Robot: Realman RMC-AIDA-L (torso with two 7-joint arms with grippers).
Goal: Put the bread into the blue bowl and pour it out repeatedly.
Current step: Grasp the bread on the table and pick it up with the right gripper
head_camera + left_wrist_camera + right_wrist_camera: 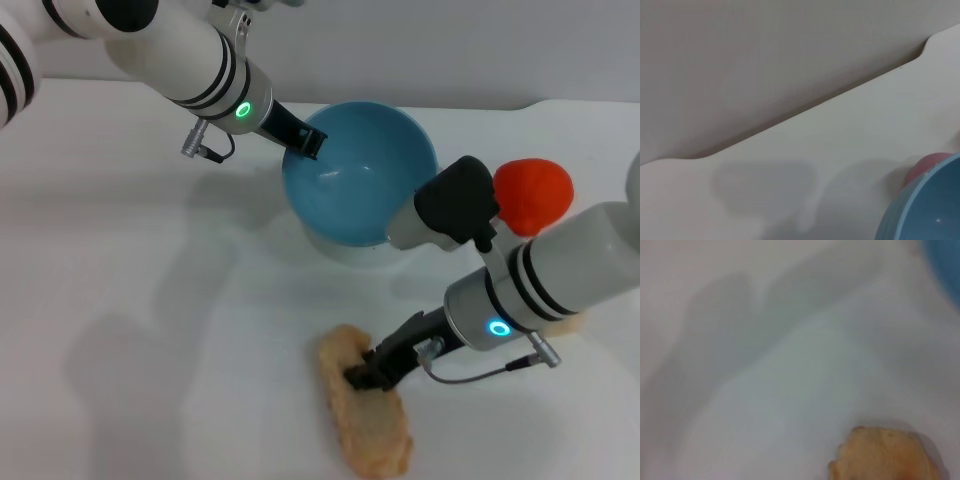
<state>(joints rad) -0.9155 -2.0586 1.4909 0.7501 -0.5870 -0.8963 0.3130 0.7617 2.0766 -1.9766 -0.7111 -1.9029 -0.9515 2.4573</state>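
Note:
The blue bowl [360,185] is held up above the table at the back centre, tipped so its empty inside faces me. My left gripper [308,140] is shut on its far-left rim. The bowl's edge [927,210] also fills a corner of the left wrist view. The bread [365,412], a long tan loaf, lies flat on the white table [150,300] at the front centre. My right gripper [365,376] is down on the loaf's middle, touching its right side. One end of the bread [885,455] and a sliver of the bowl [946,260] show in the right wrist view.
A round red-orange object [535,193] sits behind my right arm at the back right; it shows pinkish beside the bowl [926,166] in the left wrist view. A pale patch [345,250] lies on the table under the bowl. The table's back edge meets a grey wall.

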